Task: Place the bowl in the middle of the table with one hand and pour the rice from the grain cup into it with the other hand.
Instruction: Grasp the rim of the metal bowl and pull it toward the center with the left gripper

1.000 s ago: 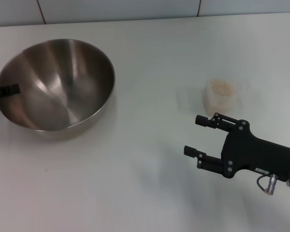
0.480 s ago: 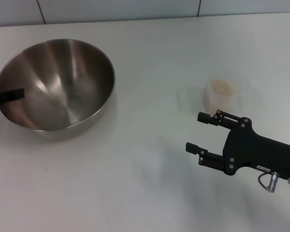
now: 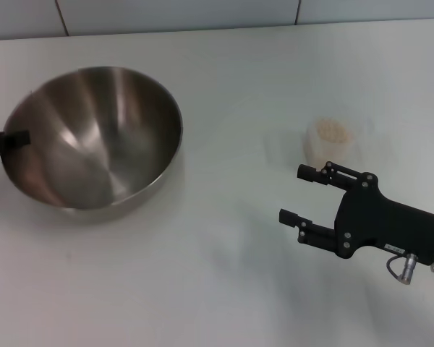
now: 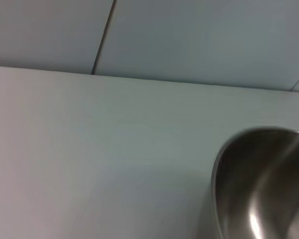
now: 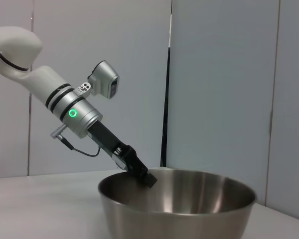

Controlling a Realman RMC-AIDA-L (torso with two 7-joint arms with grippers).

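White counter (image 3: 224,87) runs back to pale wall panels, and on it we find the bowl (image 3: 94,137) well over on our left side, not yet in the middle. Our left pincer (image 3: 7,139) is still closing on the bowl's left rim; the right wrist view shows one black finger (image 5: 148,178) dipping just inside the rim. The bowl sits slightly tilted, its shiny brushed inside catching broad streaks of light, and we see nothing in it.

The cup (image 3: 331,141) stands upright on our right, well apart from the bowl, a small clear thing turned beige by the rice (image 3: 333,130) showing through. Our right pincer (image 3: 304,195) hangs near it on the near side, fingers spread, gripping nothing and touching nothing.

We judge the weak point to be that rim hold: it will be a thin bite on one edge of a wide, smooth bowl, so the metal could slip free or the bowl could tip further and swing. Later, the cup looks light and soft-walled; closing on it off-centre could knock it over, and squeezing too hard could spill grains onto the counter before the pour.
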